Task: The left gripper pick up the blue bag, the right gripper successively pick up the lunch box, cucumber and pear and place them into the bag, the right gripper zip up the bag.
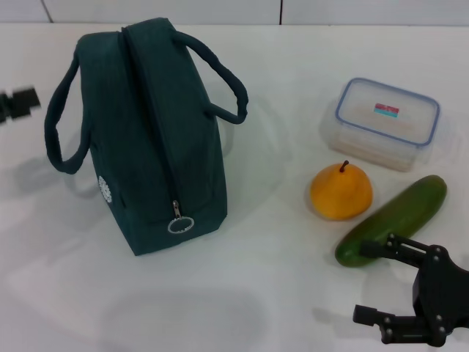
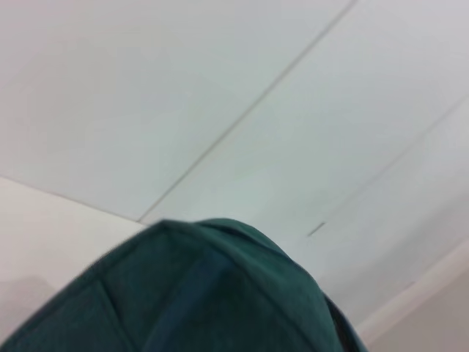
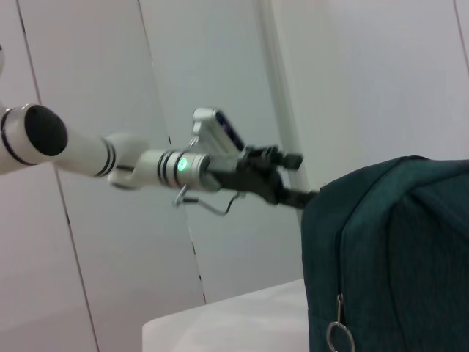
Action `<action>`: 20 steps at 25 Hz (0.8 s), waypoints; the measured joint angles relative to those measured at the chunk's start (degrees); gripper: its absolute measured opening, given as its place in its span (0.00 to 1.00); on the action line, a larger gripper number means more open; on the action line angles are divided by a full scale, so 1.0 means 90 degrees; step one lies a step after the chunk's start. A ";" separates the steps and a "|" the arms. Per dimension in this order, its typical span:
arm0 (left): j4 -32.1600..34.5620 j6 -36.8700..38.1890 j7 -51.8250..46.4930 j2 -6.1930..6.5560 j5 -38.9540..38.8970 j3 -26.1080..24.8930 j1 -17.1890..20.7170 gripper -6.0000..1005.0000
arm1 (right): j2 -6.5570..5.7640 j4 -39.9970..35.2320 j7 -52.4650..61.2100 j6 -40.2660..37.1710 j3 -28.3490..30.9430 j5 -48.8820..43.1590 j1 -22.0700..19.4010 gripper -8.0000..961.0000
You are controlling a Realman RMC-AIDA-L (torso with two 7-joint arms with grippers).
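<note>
Teal woven fabric shows in my head view: the blue bag (image 1: 150,139) stands upright and zipped on the white table (image 1: 264,242), the left gripper (image 1: 18,104) at the far left edge clear of its handles, so I judge the pickup hasn't started. My left wrist view shows only the bag's rounded top (image 2: 212,293), and that claw is open. From the right wrist I see the ring zipper pull (image 3: 338,337); the right gripper (image 1: 381,282) waits spread wide and empty beside the glossy cucumber (image 1: 396,218), near the smooth pear (image 1: 341,192) and clear plastic lunch box (image 1: 385,121).

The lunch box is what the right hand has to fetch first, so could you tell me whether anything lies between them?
Yes. In the head view the cucumber lies diagonally right in front of the open right hand, with the pear beside it; the lunch box sits beyond both, so the hand must pass over them.
</note>
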 joint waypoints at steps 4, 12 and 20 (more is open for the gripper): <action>0.1588 -0.0068 -0.1626 -0.0104 0.0533 0.0135 -0.0487 0.87 | 0.0001 0.0004 0.0000 0.0006 0.0008 0.0003 0.0018 0.91; 0.3125 -0.0189 -0.3674 -0.0223 0.1751 0.1146 -0.1049 0.86 | 0.0002 0.0003 0.0000 0.0023 0.0046 0.0073 0.0015 0.91; 0.3207 -0.0202 -0.4267 -0.0247 0.2065 0.1856 -0.1252 0.86 | 0.0002 0.0013 0.0000 0.0077 0.0009 0.0082 -0.0042 0.91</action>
